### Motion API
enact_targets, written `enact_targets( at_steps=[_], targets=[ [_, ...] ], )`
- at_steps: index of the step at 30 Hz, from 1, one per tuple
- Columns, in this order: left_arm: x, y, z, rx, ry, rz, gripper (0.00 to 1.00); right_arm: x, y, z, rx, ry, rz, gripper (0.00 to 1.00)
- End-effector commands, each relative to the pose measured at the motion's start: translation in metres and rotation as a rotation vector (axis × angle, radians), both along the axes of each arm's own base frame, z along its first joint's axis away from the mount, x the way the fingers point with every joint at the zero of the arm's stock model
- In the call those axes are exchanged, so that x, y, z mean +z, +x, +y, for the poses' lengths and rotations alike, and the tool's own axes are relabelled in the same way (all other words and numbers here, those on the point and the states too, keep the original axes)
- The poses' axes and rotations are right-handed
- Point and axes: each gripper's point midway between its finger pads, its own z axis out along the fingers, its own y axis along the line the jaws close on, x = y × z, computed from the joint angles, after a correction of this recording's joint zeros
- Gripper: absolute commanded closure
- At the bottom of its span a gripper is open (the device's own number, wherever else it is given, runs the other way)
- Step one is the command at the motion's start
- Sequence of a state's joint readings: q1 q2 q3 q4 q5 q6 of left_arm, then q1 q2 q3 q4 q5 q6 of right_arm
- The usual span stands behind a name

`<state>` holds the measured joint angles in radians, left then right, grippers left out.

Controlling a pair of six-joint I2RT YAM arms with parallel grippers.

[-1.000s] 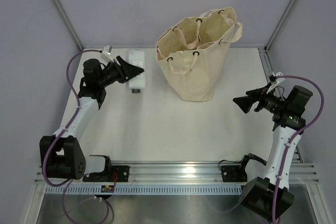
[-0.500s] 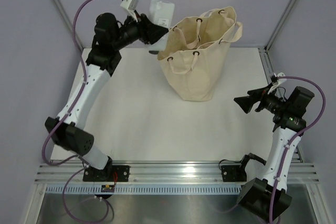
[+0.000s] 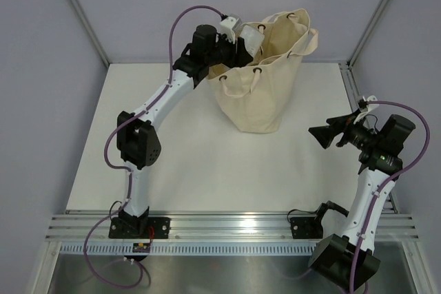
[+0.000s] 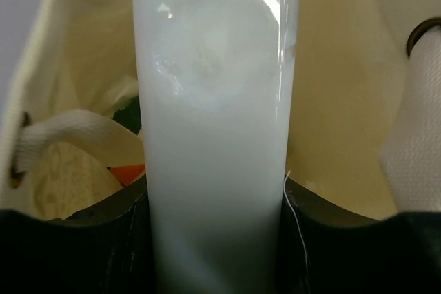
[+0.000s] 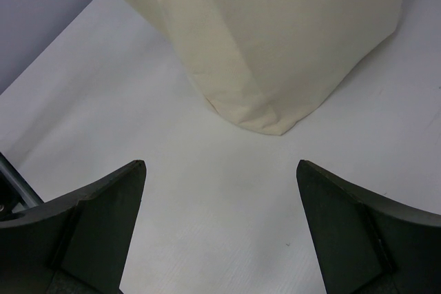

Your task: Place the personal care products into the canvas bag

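The cream canvas bag (image 3: pixel 265 77) stands upright at the back middle of the table, its mouth open. My left gripper (image 3: pixel 242 45) is raised over the bag's left rim and shut on a white bottle (image 3: pixel 251 35). In the left wrist view the white bottle (image 4: pixel 215 122) fills the middle between the dark fingers (image 4: pixel 103 239), above the bag's inside (image 4: pixel 344 101). An orange item (image 4: pixel 127 172) and a dark green one (image 4: pixel 127 116) lie in the bag. My right gripper (image 3: pixel 318 133) is open and empty, high above the table right of the bag (image 5: pixel 275 39).
Rope handles (image 3: pixel 279 18) and dark eyelets (image 3: pixel 256 71) line the bag's rim. Grey walls and metal frame posts (image 3: pixel 79 12) close the back and sides. A metal rail (image 3: pixel 227 225) runs along the near edge.
My left arm has lifted the white bottle off the table at the back left and carried it right, up over the bag's mouth. The right arm has barely moved.
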<state>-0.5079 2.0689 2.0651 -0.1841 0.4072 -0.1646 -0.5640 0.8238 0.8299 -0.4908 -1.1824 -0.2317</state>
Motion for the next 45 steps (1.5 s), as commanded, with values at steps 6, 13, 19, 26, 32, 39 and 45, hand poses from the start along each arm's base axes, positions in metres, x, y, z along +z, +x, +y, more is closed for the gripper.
enact_targets(
  at_steps=[6, 13, 19, 26, 32, 39, 45],
  targets=[
    [0.071, -0.036, -0.021, -0.039, -0.027, -0.248, 0.36, 0.000, 0.000, 0.000, 0.025, -0.005, -0.014, 0.01],
    [0.083, -0.049, 0.001, 0.034, -0.007, -0.226, 0.03, -0.002, 0.001, -0.004, 0.003, -0.016, 0.003, 0.01],
    [0.129, -0.076, 0.037, 0.110, 0.005, -0.277, 0.01, -0.003, 0.004, -0.017, -0.068, -0.054, -0.003, 0.01],
    [0.125, -0.160, 0.113, 0.206, 0.016, -0.275, 0.01, 0.003, 0.008, -0.045, -0.267, -0.123, 0.048, 0.01],
    [0.024, -0.239, 0.182, 0.316, -0.023, -0.148, 0.01, 0.012, 0.000, -0.070, -0.491, -0.168, 0.054, 0.01],
    [-0.056, -0.276, 0.225, 0.415, 0.036, -0.055, 0.01, 0.027, -0.012, -0.091, -0.729, -0.128, -0.010, 0.00],
    [-0.083, -0.287, 0.239, 0.419, 0.153, -0.008, 0.01, 0.025, -0.018, -0.100, -0.824, -0.080, 0.011, 0.01]
  ],
)
